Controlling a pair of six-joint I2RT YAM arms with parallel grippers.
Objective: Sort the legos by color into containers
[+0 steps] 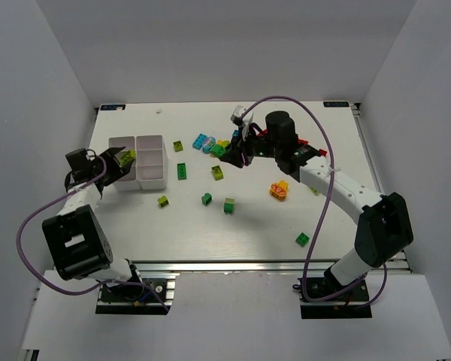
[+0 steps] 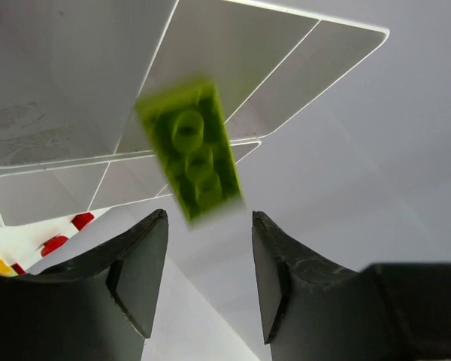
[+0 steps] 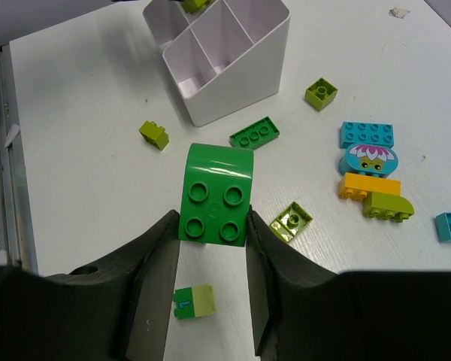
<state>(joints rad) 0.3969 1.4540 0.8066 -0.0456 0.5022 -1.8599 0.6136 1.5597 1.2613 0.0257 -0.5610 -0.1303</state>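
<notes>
Just beyond parted left jaws, lime brick [image 2: 192, 150]; right jaws clamp green brick [image 3: 216, 197]

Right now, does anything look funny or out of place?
Yes: a lime brick hangs blurry and tilted in the air, past the left tool's open fingers, over the white tray. Nothing touches it, so it is probably dropping.

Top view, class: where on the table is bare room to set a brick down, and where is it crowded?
Bare: the near strip of the table, between the loose green bricks and the front edge; also the far strip behind the tray. Crowded: the brick pile by the right claw.
</notes>
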